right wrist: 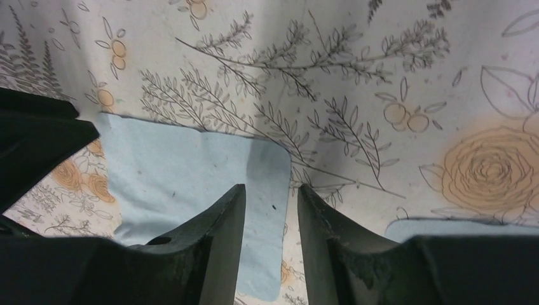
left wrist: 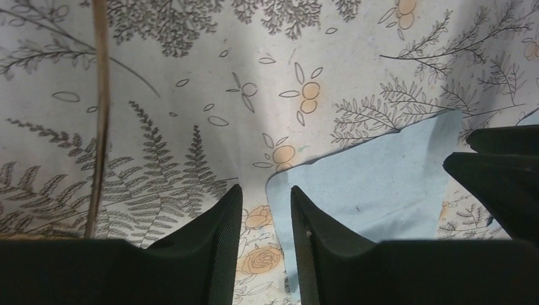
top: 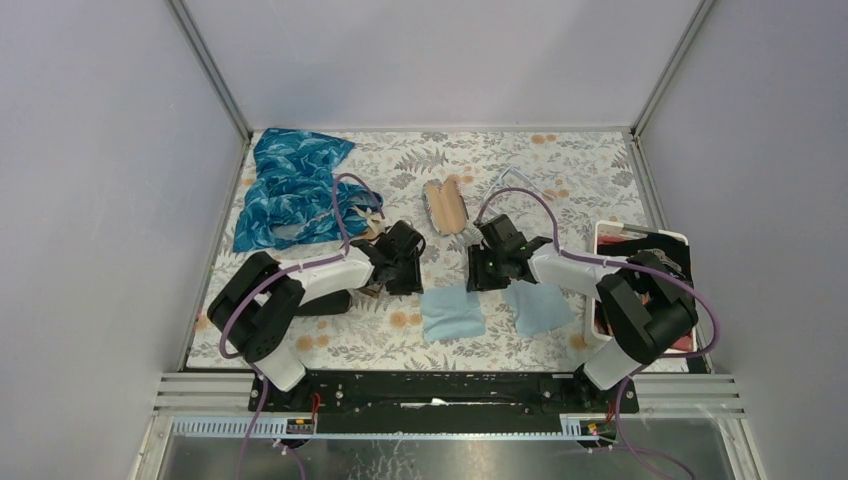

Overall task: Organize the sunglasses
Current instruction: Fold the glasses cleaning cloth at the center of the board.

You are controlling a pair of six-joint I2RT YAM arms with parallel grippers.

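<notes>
The sunglasses (top: 369, 228) lie left of centre at the blue patterned cloth's (top: 290, 185) right edge, partly hidden by the left arm. Left fingers (left wrist: 216, 241) and right fingers (right wrist: 210, 241) hang half-open and empty over opposite edges of a light blue cloth (top: 452, 312). An open tan case lies beyond.

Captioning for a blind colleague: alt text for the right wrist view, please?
The right gripper, its dark fingers apart with nothing between them, hangs over a light blue cloth on a floral tablecloth. The left gripper pokes in from the left edge.
</notes>
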